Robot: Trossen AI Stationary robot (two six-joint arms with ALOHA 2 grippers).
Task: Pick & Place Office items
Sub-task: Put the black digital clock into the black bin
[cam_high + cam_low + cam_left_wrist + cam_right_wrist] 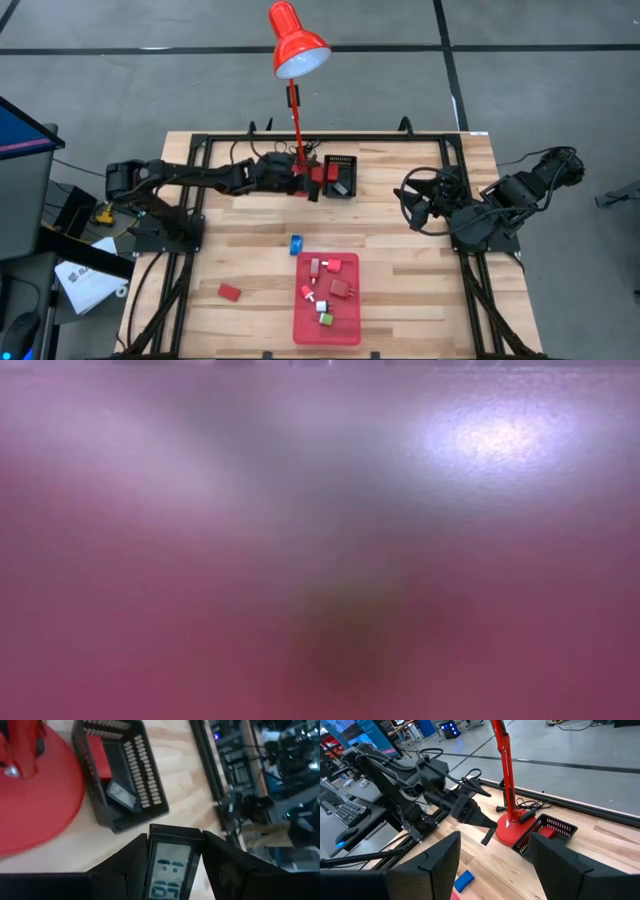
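From above, the left gripper [318, 190] carries a small black device beside the black basket [341, 176], which already holds a red piece and a grey one, while several office items remain on the red tray [326, 335], with a blue block [296, 244] and a red block [230, 292] loose on the table. The left wrist view shows the black device [169, 870] clamped between the fingers, the basket just ahead. In the right wrist view the right gripper [492, 865] waits with fingers spread wide, empty, so most sorting appears left

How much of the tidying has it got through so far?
Partly done. The black basket already holds a red piece and a dark one. The left pincer grips a black item with a small display near the basket. Left over: a blue piece, a red block on the wood, and several pieces on the red tray. The right pincer waits open.
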